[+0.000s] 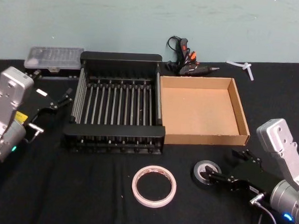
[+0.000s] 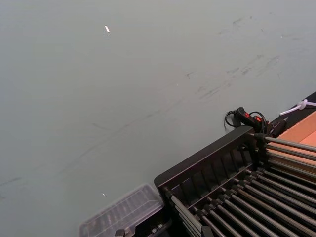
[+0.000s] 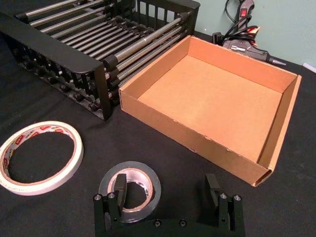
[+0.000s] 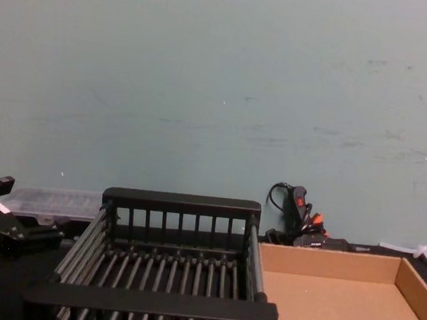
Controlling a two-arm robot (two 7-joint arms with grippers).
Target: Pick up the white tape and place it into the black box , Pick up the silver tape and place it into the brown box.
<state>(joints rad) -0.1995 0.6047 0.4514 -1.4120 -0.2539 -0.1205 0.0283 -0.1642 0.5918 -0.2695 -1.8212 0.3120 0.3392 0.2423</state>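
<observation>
Two rolls lay on the black table (image 1: 85, 199) in front of the boxes when you looked: the white tape (image 1: 154, 185) flat near the middle, and the silver tape (image 1: 207, 172) just to its right, close to the front wall of the brown box (image 1: 244, 117). Your right gripper (image 3: 169, 197) was down at the silver tape with its fingers spread; in the right wrist view one finger (image 3: 117, 193) stood inside the roll's pale core and the other stood well clear of the roll's outer side, so nothing was pinched. The white tape (image 3: 39, 156) sat apart from that gripper, untouched. You had the black box (image 1: 119, 60) standing directly against the left wall of the brown box, both of them with nothing inside. Your left gripper (image 1: 60, 101) was held up off the table beside the black box's left side, its fingers apart and holding nothing. Behind the boxes you could see a glue gun (image 1: 187, 61) by the wall and a clear plastic case (image 1: 54, 58) at the black box's far left corner.
</observation>
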